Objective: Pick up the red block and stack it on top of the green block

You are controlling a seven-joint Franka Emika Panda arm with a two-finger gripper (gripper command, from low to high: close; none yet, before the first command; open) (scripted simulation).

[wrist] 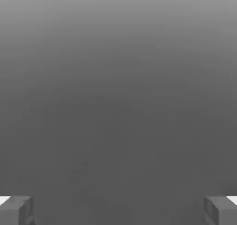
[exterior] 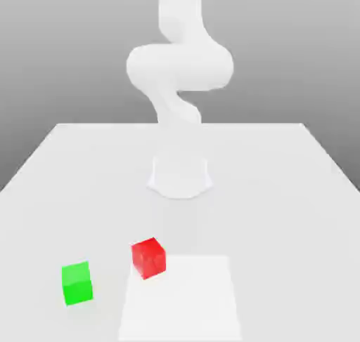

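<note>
The red block [exterior: 148, 258] sits on the white table [exterior: 281, 193] near the front, turned slightly at an angle. The green block [exterior: 77, 283] rests on the table a short way toward the exterior view's left of the red one and a little nearer the front edge; the two do not touch. In the hand view my gripper [wrist: 118, 212] is open, with its two grey fingertips [wrist: 18, 211] far apart and nothing between them. Beyond the fingertips there is plain grey background.
The arm's white base [exterior: 180, 175] stands at the table's middle, behind the blocks, and its links [exterior: 179, 67] rise out of the frame. A slightly brighter square patch [exterior: 181, 298] lies on the table beside the red block.
</note>
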